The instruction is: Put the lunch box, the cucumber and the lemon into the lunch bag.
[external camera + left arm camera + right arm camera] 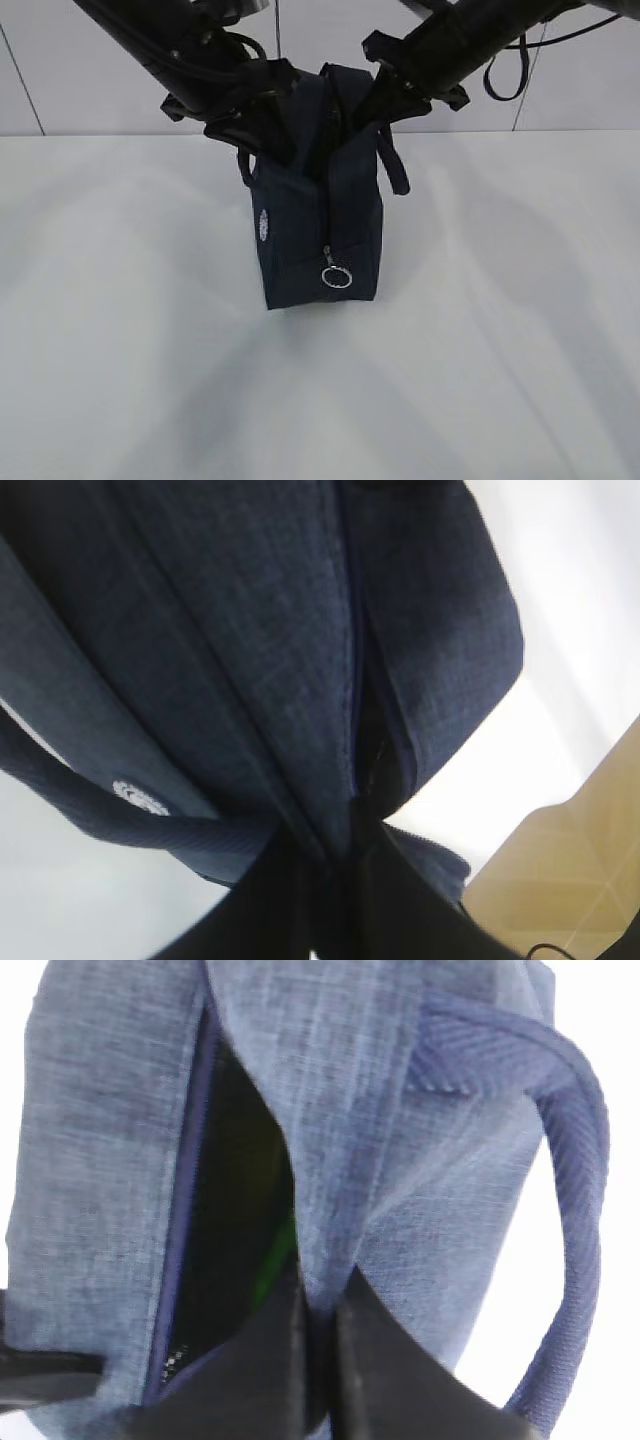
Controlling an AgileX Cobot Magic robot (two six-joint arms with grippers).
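The dark navy lunch bag [320,240] hangs upright between both grippers, its bottom at or just above the white table [150,380]. Its zipper ring pull [337,277] dangles on the near end and the round white logo [264,224] faces left. My left gripper [262,112] is shut on the bag's left top edge, seen close in the left wrist view [345,830]. My right gripper [385,100] is shut on the right top edge [320,1295]. Through the open slit a green strip, probably the cucumber [275,1250], shows inside. The lunch box and the lemon are hidden.
A loop handle [580,1210] hangs beside my right gripper. A pale wall stands behind the table. A dark cable [500,70] loops at the top right. The table's edge and wooden floor [570,870] show in the left wrist view.
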